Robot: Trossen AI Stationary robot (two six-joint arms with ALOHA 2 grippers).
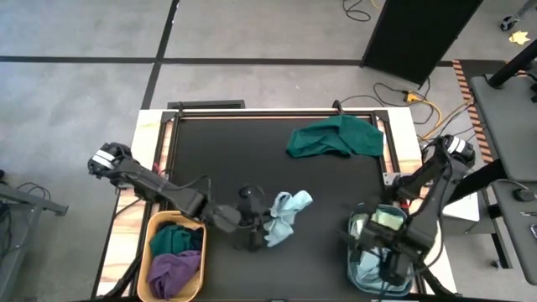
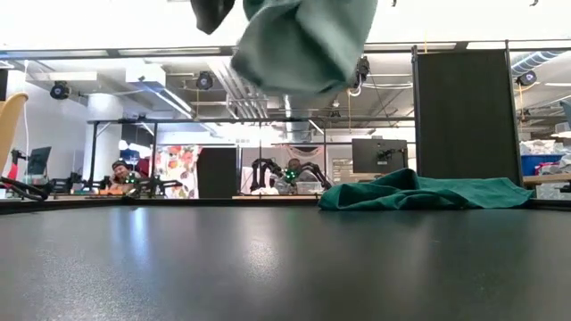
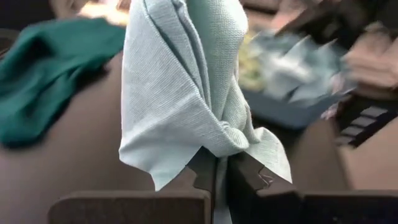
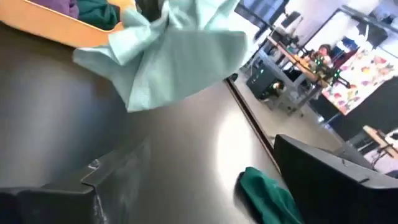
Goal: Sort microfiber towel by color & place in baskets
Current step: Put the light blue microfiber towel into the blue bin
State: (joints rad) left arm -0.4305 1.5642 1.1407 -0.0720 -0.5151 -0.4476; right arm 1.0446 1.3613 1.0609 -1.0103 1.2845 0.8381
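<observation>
My left gripper (image 1: 254, 225) is near the table's front middle, shut on a light blue towel (image 1: 285, 216), which also shows in the left wrist view (image 3: 186, 81) and at the top of the low view (image 2: 303, 40). A dark green towel (image 1: 336, 138) lies crumpled on the table at the far right. The orange-yellow basket (image 1: 152, 243) at the front left holds a dark green and a purple cloth. My right gripper (image 4: 186, 155) is open and empty over the grey-blue basket (image 1: 354, 268) at the front right, which holds light blue and pale yellow-green cloths. My left gripper pinches a bunched fold of the light blue towel (image 3: 233, 146) between its two fingers, several layers gathered together. The fingers come roughly level from the table's left side. The towel is lifted clear of the table, and its loose part hangs slack beyond the fingertips.
The black tabletop (image 1: 235, 159) lies bare between the two baskets and the dark green towel. Beyond the far edge the low view shows a room with desks, other arms and a seated person (image 2: 119, 174).
</observation>
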